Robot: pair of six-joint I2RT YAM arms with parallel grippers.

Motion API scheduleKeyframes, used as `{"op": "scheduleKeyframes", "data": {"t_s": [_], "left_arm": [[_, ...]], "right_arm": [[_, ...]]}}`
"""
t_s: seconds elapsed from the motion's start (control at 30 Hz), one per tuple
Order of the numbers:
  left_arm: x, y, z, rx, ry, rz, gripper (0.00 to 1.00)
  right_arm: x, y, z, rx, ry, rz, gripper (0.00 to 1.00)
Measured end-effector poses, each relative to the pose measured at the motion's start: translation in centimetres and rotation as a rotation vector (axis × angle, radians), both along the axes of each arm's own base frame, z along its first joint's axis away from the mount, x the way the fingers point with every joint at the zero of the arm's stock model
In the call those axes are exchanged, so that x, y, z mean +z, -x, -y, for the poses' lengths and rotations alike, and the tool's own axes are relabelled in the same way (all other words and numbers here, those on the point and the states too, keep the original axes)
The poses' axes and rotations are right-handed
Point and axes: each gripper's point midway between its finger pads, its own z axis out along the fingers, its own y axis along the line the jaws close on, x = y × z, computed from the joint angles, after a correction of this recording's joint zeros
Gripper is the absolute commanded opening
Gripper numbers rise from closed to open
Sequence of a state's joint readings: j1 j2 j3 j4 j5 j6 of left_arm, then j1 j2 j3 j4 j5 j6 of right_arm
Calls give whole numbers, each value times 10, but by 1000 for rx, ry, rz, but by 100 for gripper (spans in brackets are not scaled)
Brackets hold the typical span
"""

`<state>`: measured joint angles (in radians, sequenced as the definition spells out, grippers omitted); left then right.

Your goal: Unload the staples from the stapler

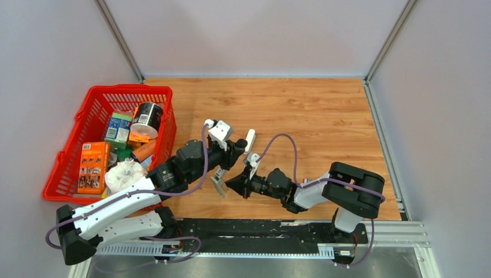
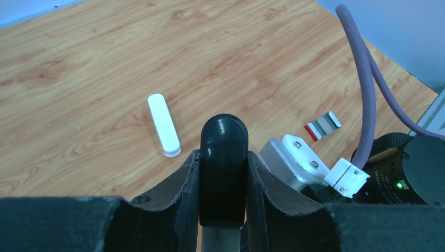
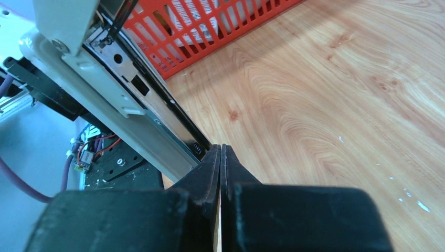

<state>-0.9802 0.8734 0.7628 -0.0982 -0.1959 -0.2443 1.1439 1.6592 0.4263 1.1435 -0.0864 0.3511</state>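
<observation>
The stapler is in two parts. Its white shell lies flat on the wooden table, also seen in the left wrist view. My left gripper is shut on the grey metal inner piece by its black tip, and holds it above the table. The piece's grey rail hangs down toward the near edge. In the right wrist view the rail runs diagonally. My right gripper is shut, with its tips against the rail's lower end. I cannot see staples.
A small red-and-white flat box lies on the table to the right of the shell. A red basket full of packages stands at the left. The right arm's wrist and purple cable are close to my left gripper.
</observation>
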Motion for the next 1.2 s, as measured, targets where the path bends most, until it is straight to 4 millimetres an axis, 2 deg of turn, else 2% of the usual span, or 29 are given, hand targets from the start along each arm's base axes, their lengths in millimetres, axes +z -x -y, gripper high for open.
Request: {"op": "scheduleKeyframes", "data": {"t_s": [0.53, 1.2], "left_arm": [[-12, -1, 9, -45, -49, -60, 0], [-26, -13, 9, -46, -80, -133, 0]], "right_arm": [[4, 23, -8, 146, -26, 9, 0], [4, 30, -18, 224, -58, 1, 0]]}}
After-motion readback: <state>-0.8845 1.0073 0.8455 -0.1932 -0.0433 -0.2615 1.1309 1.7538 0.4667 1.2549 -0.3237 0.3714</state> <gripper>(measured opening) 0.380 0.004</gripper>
